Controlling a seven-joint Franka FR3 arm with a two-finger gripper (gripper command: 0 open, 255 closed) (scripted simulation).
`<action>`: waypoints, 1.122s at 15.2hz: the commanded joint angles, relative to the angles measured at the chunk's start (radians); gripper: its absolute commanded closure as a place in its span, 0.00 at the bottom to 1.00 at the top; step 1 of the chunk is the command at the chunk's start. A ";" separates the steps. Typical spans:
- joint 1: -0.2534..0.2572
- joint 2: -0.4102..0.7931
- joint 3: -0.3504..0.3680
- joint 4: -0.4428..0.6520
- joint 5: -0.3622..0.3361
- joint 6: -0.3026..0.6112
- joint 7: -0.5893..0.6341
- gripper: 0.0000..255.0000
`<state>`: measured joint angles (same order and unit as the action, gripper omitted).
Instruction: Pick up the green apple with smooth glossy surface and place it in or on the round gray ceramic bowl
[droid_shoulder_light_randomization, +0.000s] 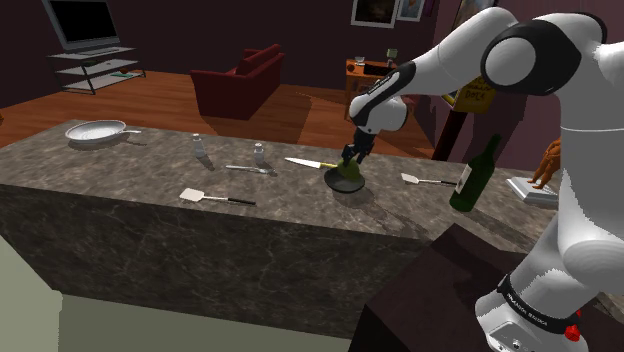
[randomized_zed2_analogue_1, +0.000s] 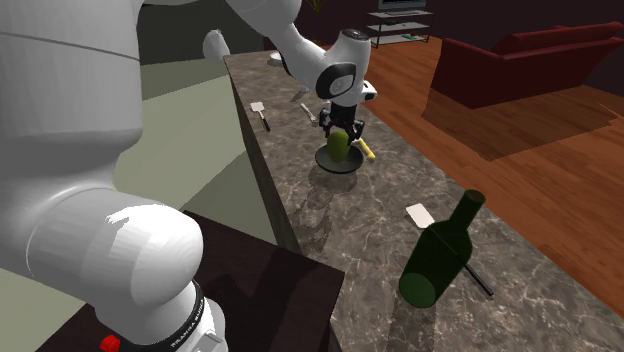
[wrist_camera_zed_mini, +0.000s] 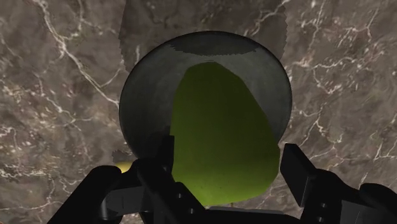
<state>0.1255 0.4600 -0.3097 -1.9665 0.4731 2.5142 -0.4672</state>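
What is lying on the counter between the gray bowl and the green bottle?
A spatula with a white blade lies between the bowl and the bottle, nearer the bottle. The shoulder view shows it plainly.

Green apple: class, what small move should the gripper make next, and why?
Probably open the fingers and let go. The gripper appears to clasp the green apple on both sides, and the apple hangs low over the middle of the gray bowl, so a release should leave it inside.
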 joint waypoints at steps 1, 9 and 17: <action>0.000 0.002 0.001 0.000 0.002 0.002 -0.001 1.00; 0.000 0.002 0.001 0.000 0.002 0.002 -0.001 0.00; 0.021 -0.103 -0.041 -0.020 -0.064 -0.075 0.041 0.00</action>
<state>0.1458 0.3605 -0.3487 -1.9889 0.4131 2.4444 -0.4292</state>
